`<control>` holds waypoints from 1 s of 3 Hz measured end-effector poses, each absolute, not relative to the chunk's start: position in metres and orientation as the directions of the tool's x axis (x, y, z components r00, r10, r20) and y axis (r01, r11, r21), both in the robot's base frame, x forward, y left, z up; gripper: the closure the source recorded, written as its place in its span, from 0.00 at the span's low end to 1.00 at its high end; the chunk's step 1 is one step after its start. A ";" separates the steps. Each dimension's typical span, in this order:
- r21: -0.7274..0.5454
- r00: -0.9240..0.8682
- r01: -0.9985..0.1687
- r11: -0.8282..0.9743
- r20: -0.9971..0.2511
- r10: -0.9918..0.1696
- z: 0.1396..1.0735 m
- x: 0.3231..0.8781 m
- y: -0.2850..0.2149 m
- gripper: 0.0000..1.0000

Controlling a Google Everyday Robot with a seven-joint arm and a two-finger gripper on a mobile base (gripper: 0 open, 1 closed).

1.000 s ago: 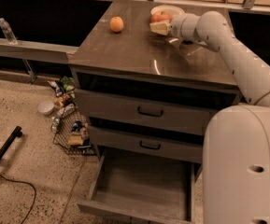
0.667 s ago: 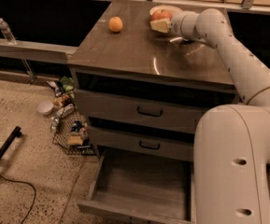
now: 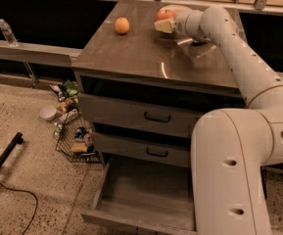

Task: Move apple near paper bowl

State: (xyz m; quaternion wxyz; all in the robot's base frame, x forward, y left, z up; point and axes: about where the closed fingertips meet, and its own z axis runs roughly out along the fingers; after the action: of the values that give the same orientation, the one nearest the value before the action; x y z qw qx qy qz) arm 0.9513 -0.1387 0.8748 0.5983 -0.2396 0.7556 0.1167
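Now the claw (image 3: 163,25) is opening beside the apple (image 3: 164,14) over the far edge of the surface (image 3: 146,53), with the arm reaching in from the right. A smaller orange fruit (image 3: 122,25) is sitting well apart to its left.

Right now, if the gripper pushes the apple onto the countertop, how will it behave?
The apple, beside the gripper near the far edge of the countertop, looks round, so it would probably roll on that glossy surface. It seems firm, likely holding shape under a grip.
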 end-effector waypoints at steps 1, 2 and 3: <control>-0.118 -0.176 -0.511 0.851 -0.955 -0.238 0.874 0.953 -0.132 0.20; -0.131 -0.177 -0.518 0.845 -0.951 -0.255 0.878 0.954 -0.127 0.00; -0.137 -0.173 -0.519 0.844 -0.950 -0.261 0.881 0.954 -0.126 0.00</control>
State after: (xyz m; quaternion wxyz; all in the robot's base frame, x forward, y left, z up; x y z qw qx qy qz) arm 0.9535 -0.1258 0.8806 0.5891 -0.2574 0.7581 0.1095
